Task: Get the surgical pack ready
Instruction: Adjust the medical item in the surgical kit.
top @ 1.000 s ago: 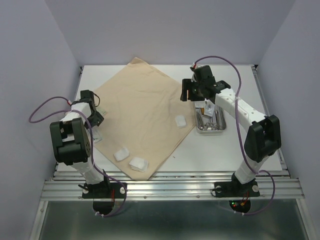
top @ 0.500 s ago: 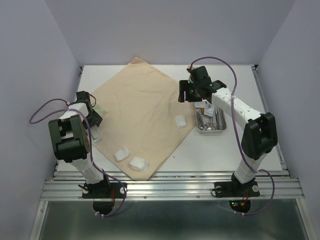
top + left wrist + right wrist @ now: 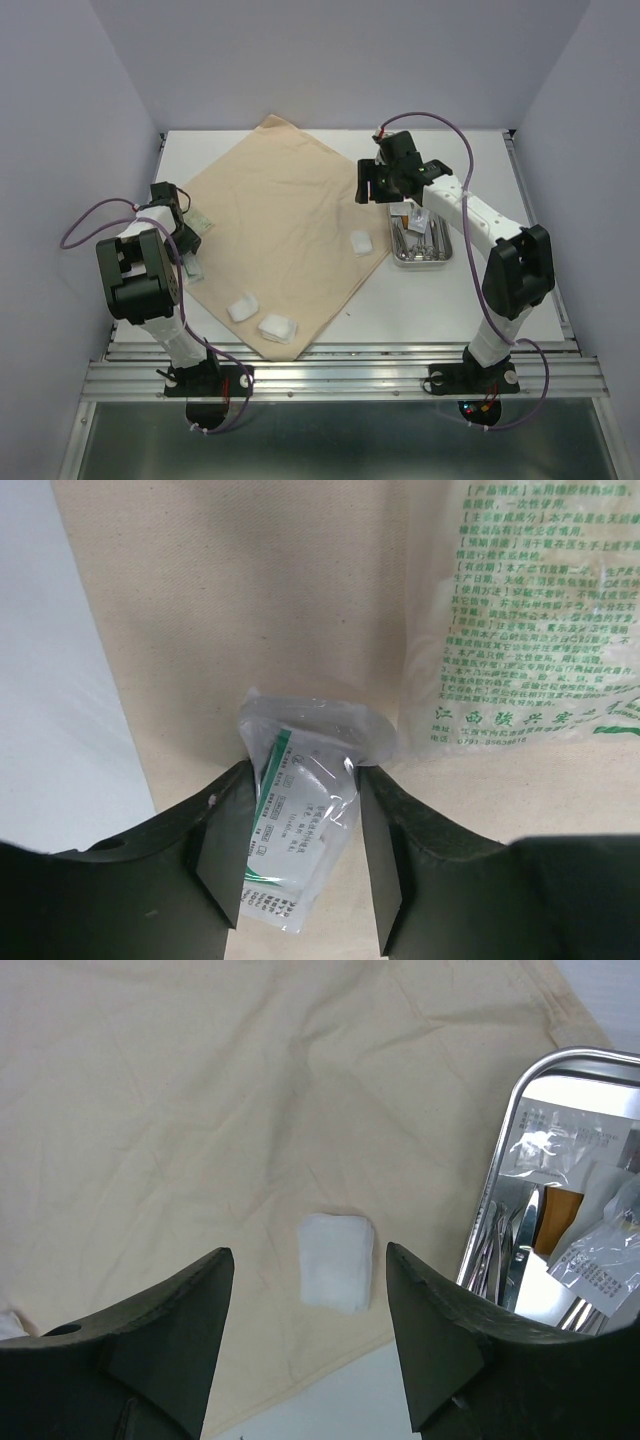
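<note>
The beige cloth (image 3: 280, 230) lies spread like a diamond on the table. Three white gauze pads (image 3: 360, 243) (image 3: 243, 308) (image 3: 277, 326) rest on it. The steel tray (image 3: 420, 258) stands right of the cloth with silver scissors and forceps (image 3: 510, 1250) and wrapped packets (image 3: 600, 1250) inside. My left gripper (image 3: 305, 772) is at the cloth's left corner. Both its fingertips press the sides of a small clear packet (image 3: 300, 810) with a green stripe, which bulges between them. My right gripper (image 3: 308, 1252) hovers open above the cloth (image 3: 200, 1110), straddling one gauze pad (image 3: 337, 1260) from above.
A large printed plastic bag (image 3: 520, 610) lies on the cloth just beyond the left gripper. The tray's rim (image 3: 505, 1130) is close to the right gripper's right finger.
The left gripper's jaws have narrowed onto the small packet. The right arm drew slightly left, then held still.
</note>
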{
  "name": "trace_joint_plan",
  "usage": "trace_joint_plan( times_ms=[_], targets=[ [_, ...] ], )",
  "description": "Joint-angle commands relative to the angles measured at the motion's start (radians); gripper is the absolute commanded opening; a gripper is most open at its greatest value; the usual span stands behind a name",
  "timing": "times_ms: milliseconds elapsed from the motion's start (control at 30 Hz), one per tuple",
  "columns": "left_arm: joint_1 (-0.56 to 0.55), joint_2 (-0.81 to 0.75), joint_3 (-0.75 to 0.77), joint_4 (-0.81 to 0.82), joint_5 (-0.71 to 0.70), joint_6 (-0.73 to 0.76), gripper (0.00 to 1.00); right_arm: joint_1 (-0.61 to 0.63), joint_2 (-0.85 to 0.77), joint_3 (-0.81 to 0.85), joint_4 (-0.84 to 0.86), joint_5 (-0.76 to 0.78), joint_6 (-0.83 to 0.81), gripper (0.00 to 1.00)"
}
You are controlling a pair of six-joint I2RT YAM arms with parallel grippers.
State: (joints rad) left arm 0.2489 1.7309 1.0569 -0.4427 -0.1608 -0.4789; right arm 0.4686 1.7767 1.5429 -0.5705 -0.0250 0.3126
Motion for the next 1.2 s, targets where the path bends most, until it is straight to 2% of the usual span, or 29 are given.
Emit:
trace_joint_plan(
  times_ms=[0, 133, 500, 767, 933, 1167],
  targets=[
    [0.004, -0.034, -0.026, -0.024, -0.025, 0.008, 0.49, 0.019, 0.004, 0.046, 0.011, 0.016, 0.005, 0.68],
    [0.000, -0.065, -0.023, -0.024, 0.001, 0.014, 0.34, 0.019, 0.001, 0.040, 0.015, 0.016, 0.006, 0.68],
    [-0.083, -0.149, 0.041, -0.080, 0.046, 0.005, 0.33, 0.019, -0.017, 0.006, 0.037, 0.017, 0.013, 0.68],
    [-0.291, -0.153, 0.121, -0.110, 0.092, -0.067, 0.33, 0.019, -0.049, -0.046, 0.058, 0.020, 0.025, 0.68],
    [-0.446, -0.107, 0.179, -0.105, 0.132, -0.139, 0.33, 0.019, -0.091, -0.092, 0.058, 0.060, 0.017, 0.68],
    [-0.603, -0.007, 0.253, -0.084, 0.170, -0.220, 0.34, 0.019, -0.157, -0.171, 0.077, 0.073, 0.026, 0.68]
  ],
)
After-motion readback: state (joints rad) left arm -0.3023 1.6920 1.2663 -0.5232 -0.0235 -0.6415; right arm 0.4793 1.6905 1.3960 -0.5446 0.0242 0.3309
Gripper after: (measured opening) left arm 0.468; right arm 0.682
